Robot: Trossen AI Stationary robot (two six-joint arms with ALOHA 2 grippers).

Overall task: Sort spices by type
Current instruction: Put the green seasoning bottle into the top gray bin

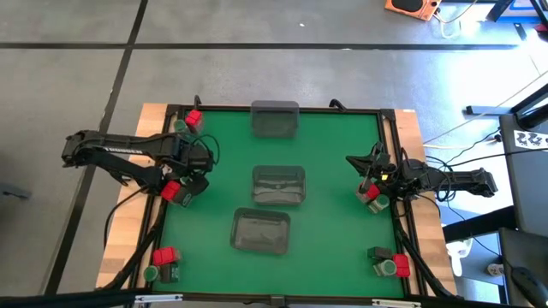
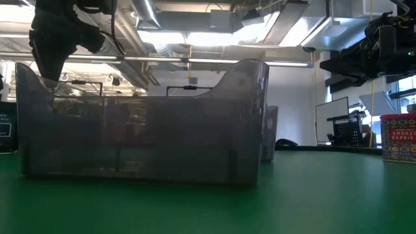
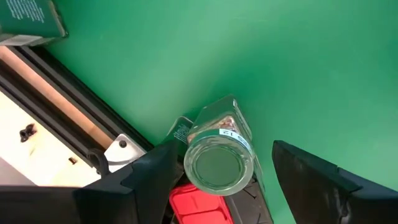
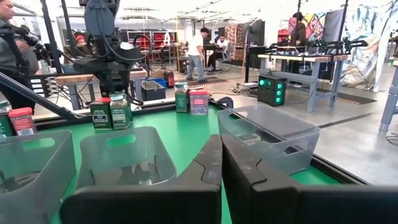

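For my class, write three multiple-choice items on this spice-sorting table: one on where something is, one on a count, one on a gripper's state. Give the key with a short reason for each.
1. Where is the left gripper?
A. Over the spice cluster at the table's left edge
B. Inside the middle tray
C. At the table's right edge

2. How many clear trays stand on the green mat?
A. One
B. Three
C. Five

3. How do the right gripper's fingers stand?
A. Wide apart
B. Closed on a jar
C. Shut together, empty

Key:
1. A: the high view shows it over the left-edge cluster, and its wrist view shows a green-lidded jar between the fingers.
2. B: three trays run down the mat's middle.
3. C: its wrist view shows the fingers meeting with nothing between them.
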